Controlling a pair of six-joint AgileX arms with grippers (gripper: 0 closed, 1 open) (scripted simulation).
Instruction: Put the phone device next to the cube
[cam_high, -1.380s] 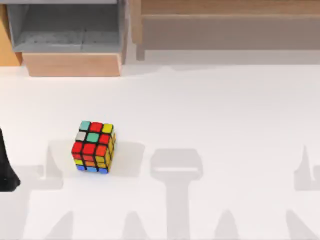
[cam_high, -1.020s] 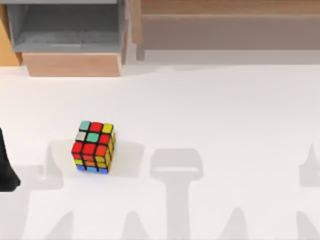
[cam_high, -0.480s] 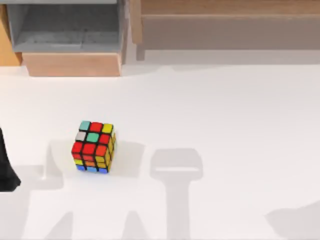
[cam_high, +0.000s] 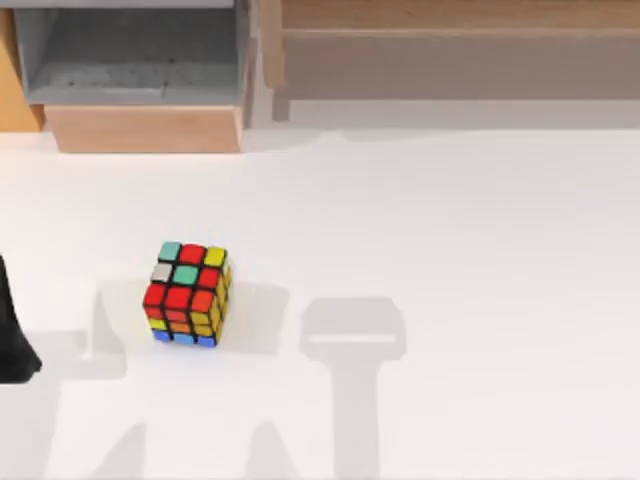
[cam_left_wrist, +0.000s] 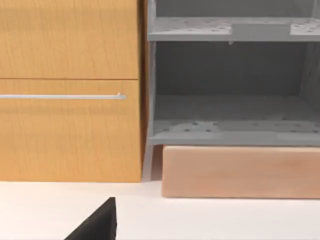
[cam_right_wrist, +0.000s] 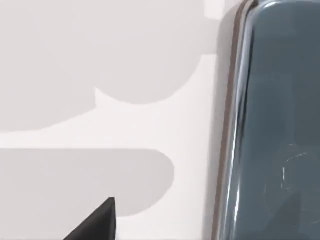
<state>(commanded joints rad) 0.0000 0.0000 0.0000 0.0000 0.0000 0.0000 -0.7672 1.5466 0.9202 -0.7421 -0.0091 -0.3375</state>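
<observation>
The cube (cam_high: 187, 295), with red, teal, yellow, orange and blue stickers on black, stands on the white table (cam_high: 450, 250) left of the middle. Up close in the right wrist view, the phone device (cam_right_wrist: 272, 125) lies flat on the table, dark and glossy with a thin silvery rim. A dark part of my right gripper (cam_right_wrist: 95, 222) sits just beside it, apart from its rim. My left arm (cam_high: 10, 335) is parked at the table's left edge, well left of the cube, and a dark part of its gripper (cam_left_wrist: 95, 225) faces the cabinet.
A wooden cabinet (cam_left_wrist: 70, 100) with a grey open shelf (cam_high: 130, 60) and a pale wooden base (cam_high: 145, 128) stands at the back left. A long wooden bench (cam_high: 450, 40) runs along the back right. Arm shadows fall across the table's front.
The shadow at the table's front right slid toward the lower right corner and left the top view. The cube and the left arm have not moved.
</observation>
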